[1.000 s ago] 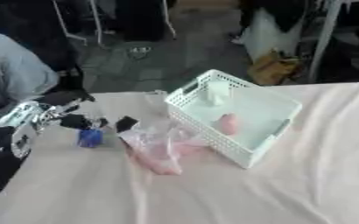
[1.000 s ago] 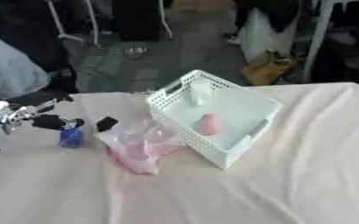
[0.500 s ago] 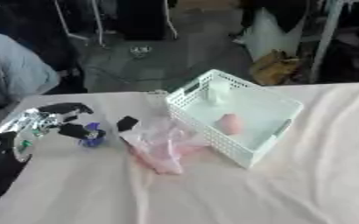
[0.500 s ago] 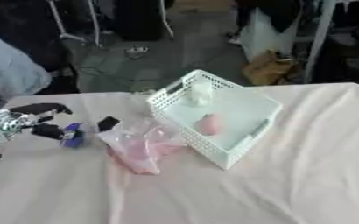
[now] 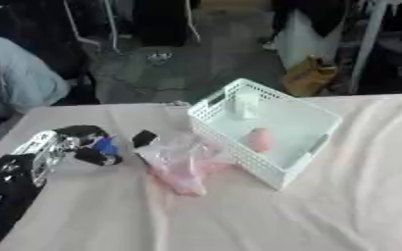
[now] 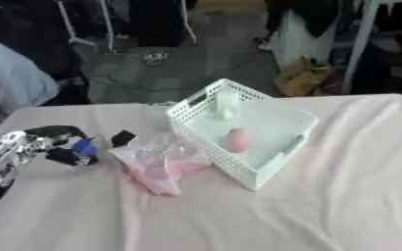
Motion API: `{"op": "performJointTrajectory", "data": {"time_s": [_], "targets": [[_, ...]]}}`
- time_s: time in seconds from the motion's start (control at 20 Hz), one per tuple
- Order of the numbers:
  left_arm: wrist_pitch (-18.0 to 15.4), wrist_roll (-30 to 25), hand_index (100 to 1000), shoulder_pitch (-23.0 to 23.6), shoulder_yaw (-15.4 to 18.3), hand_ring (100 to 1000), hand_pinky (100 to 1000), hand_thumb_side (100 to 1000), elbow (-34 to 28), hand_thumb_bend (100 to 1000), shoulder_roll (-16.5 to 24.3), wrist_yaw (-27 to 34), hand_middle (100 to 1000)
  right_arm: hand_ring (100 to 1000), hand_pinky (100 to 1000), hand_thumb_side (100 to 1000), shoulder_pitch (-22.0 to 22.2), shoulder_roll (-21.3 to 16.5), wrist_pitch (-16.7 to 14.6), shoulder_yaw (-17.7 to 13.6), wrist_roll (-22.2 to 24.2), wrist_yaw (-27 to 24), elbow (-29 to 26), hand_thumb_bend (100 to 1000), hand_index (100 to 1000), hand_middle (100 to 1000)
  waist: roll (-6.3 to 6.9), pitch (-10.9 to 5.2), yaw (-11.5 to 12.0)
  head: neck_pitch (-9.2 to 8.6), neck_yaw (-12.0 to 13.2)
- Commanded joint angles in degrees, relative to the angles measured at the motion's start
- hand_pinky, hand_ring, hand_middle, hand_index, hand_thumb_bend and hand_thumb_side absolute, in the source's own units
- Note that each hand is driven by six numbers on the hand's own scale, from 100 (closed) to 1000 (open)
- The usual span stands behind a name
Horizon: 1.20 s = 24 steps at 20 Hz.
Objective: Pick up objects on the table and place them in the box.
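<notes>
The left arm (image 5: 12,186) comes in from the lower left corner, black along the forearm and silver toward the wrist, lying low over the table. Its left hand (image 5: 71,143) points toward the right, black fingers (image 5: 91,156) and thumb curled around a small blue object (image 5: 108,146).

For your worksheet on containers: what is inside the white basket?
Inside the basket lie a pink rounded object and a pale upright item by the far wall. The near wall hides part of the floor.
</notes>
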Motion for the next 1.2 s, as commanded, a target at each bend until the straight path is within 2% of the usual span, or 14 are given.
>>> {"op": "performJointTrajectory", "data": {"time_s": [0.05,0.65,0.9,1.2], "targets": [[0.74,2.36,1000,-1.79,0.96,1000,999,766,1.15,611,0.35,-1.21,1000,896,837,773,-0.98,-0.62,0.17,-0.08,0.08,-0.25,-0.86,100,817,787,0.44,-0.67,-0.08,-0.80,0.27],[5.51,9.95,1000,-4.21,2.68,1000,1000,787,4.17,580,-1.24,-5.23,1000,896,837,774,-1.28,-0.27,0.09,0.25,0.73,-0.47,-0.86,100,817,786,0.38,0.21,-0.18,-1.53,0.56],[5.92,11.11,1000,-5.75,4.14,1000,1000,785,6.29,586,-1.11,-6.54,1000,897,837,774,-1.46,-0.17,-0.05,0.33,0.97,-0.52,-0.86,100,817,786,0.34,0.74,-0.35,-2.14,0.66],[4.68,9.31,1000,-6.85,5.41,1000,1000,782,9.20,592,-1.46,-7.15,1000,898,838,773,-2.03,0.07,-0.27,0.25,0.91,-0.52,-0.86,100,816,786,0.22,1.69,-0.79,-2.85,1.22]]}}
